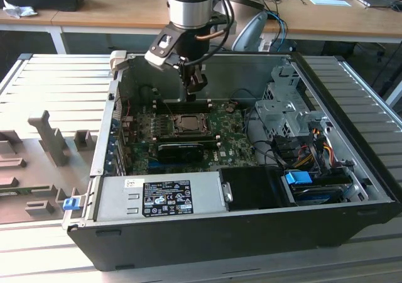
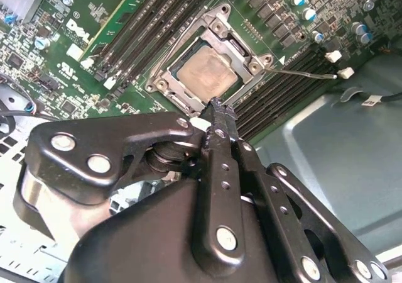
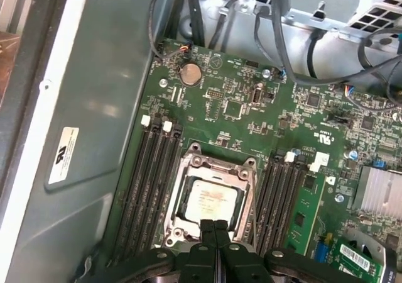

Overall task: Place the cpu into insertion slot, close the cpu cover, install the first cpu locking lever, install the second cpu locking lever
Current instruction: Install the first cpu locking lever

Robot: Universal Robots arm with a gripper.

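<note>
The cpu lies flat in the insertion slot on the green board inside the open computer case. The silvery cpu cover lies down around it, and the chip's metal top shows through its window. A thin metal locking lever sticks out sideways from one corner of the socket, over the memory slots. My gripper hangs just above the socket's edge. Its two black fingers are pressed together with nothing between them.
Black memory slots flank the socket on both sides. A grey power supply fills the case front, with a black card behind it. A drive cage and loose cables crowd the exterior view's right.
</note>
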